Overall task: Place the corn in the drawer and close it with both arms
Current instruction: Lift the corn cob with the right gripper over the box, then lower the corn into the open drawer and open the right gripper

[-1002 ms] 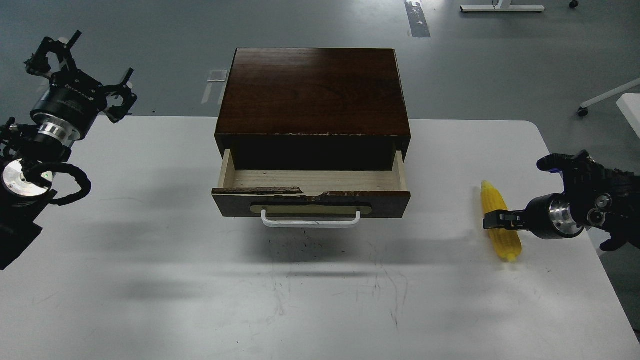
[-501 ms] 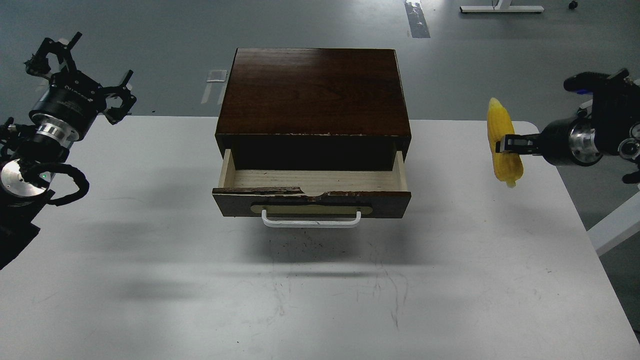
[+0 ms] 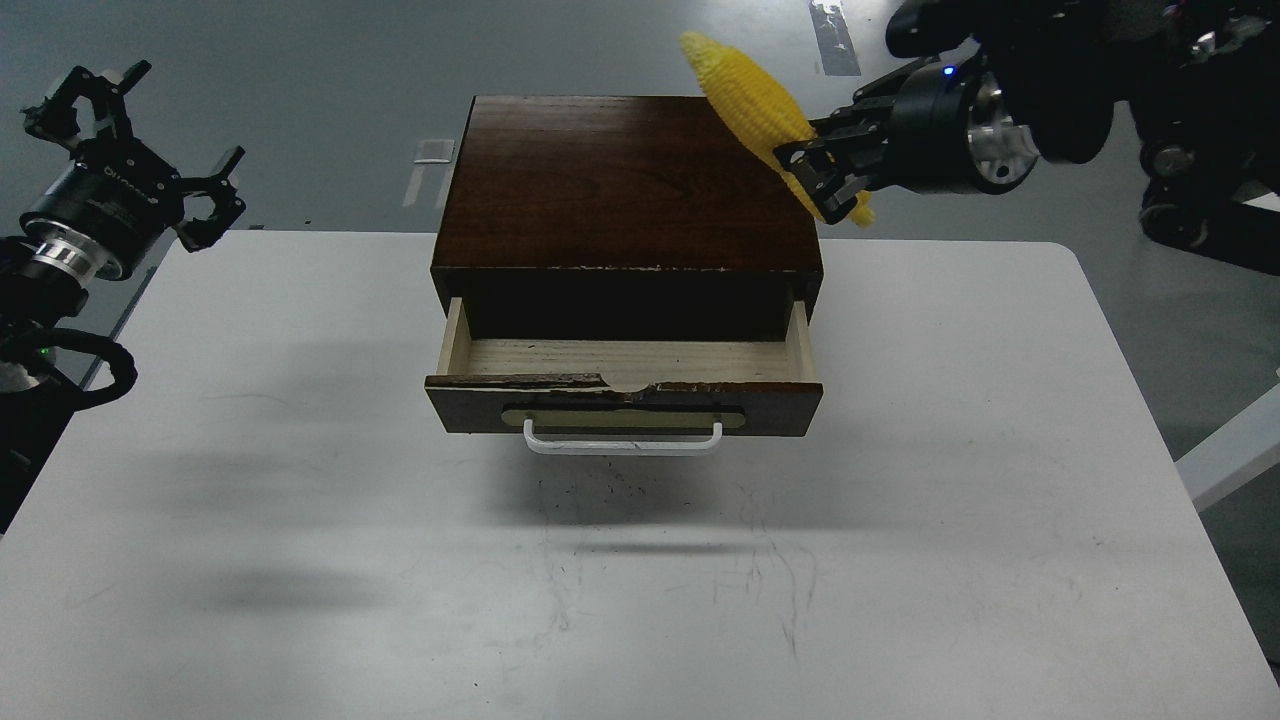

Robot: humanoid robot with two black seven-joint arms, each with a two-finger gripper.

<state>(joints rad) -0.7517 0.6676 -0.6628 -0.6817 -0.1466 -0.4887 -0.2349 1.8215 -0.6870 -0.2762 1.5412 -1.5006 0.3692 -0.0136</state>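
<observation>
The dark brown drawer stands pulled open at the front of its wooden box, pale wood inside, nothing in it, white bar handle facing me. My right gripper is shut on the yellow corn and holds it tilted, high in the air over the box's right rear part. My left gripper is open and empty, raised at the far left beyond the table's back left corner.
The box stands at the back middle of the white table. Grey floor lies behind, with a white frame leg off the table's right edge.
My right arm has lifted the corn from the right side of the table and swung it up and left over the box. My left arm has drawn slightly left.
</observation>
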